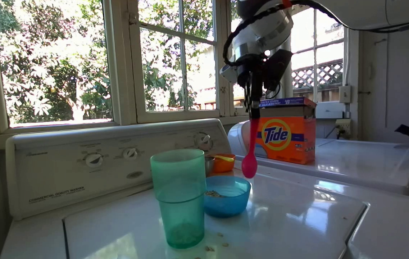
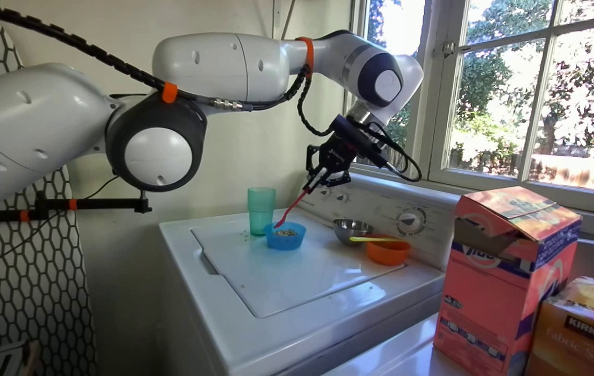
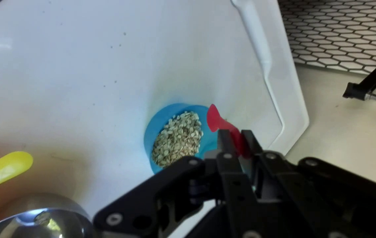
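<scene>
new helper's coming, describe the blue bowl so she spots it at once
On the white washer stands a green cup. Beside it sits the blue bowl, holding pale flakes. Its colour sets it apart from the orange bowl and metal bowl.

- In an exterior view, the tumbler (image 2: 261,211) stood just left of the oat bowl (image 2: 285,243) on the washer (image 2: 260,277).
- Oats (image 3: 178,140) lay in that bowl.
- The metal bowl (image 2: 345,235) and third bowl (image 2: 386,254) stood farther right, before the control panel (image 2: 435,235).
- The spoon (image 1: 250,165) hung from the gripper (image 3: 236,136), near and above the oat bowl.
- In the right foreground, the Tide box (image 2: 485,308) stood left of the fabric softener box (image 2: 579,344).
</scene>
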Available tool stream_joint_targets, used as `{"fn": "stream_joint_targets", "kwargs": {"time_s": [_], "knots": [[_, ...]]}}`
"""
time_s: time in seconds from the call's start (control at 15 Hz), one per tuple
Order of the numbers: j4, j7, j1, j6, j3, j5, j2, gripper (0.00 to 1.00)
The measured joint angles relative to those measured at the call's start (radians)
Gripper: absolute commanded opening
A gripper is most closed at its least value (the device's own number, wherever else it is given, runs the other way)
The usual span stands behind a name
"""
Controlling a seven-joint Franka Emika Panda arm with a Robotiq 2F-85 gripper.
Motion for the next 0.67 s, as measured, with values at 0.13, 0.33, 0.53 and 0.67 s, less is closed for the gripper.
{"fn": "stream_joint_targets", "kwargs": {"time_s": [0.13,0.33,0.53,0.67], "knots": [[0.002,0.002,0.045,-0.018,-0.025,-0.044,0.009,0.11],[0.004,0.003,0.072,-0.018,-0.038,-0.06,0.015,0.03],[0.007,0.005,0.069,-0.004,-0.035,-0.052,0.014,0.03],[0.007,0.009,0.061,-0.002,-0.028,-0.032,0.013,0.03]]}}
